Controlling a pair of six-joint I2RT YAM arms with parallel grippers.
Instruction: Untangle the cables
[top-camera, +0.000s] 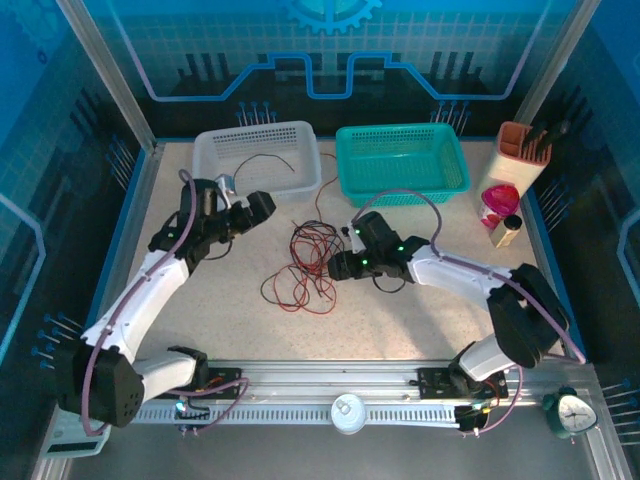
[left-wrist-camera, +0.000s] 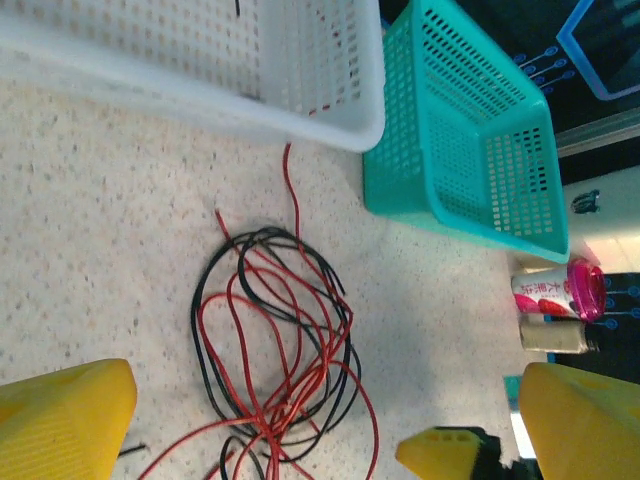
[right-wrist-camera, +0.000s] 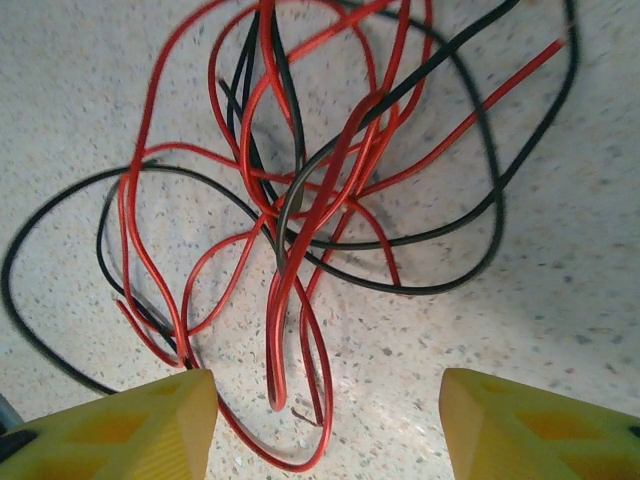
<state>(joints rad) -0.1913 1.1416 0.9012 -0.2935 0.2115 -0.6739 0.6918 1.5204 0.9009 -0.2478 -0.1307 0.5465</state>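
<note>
The cables (top-camera: 304, 266) lie as one loose tangle of thin red and black wires on the speckled table, mid-way between the arms. My left gripper (top-camera: 252, 208) hovers left of and behind the tangle, open, with nothing between its yellow fingers (left-wrist-camera: 66, 420). In the left wrist view the cables (left-wrist-camera: 275, 340) lie ahead on the table. My right gripper (top-camera: 337, 265) sits at the tangle's right edge, low over the table. Its jaws stand open, and red loops of the cables (right-wrist-camera: 300, 200) lie between the fingertips (right-wrist-camera: 125, 430), ungripped. One dark wire (top-camera: 265, 160) lies in the white basket (top-camera: 215, 150).
A teal basket (top-camera: 455, 165) stands next to the white one at the back. At the right edge are a brown holder (top-camera: 522, 150), a pink cup (top-camera: 498, 200) and a small bottle (top-camera: 508, 232). A clock (top-camera: 572, 412) and a white disc (top-camera: 349, 412) sit by the front rail.
</note>
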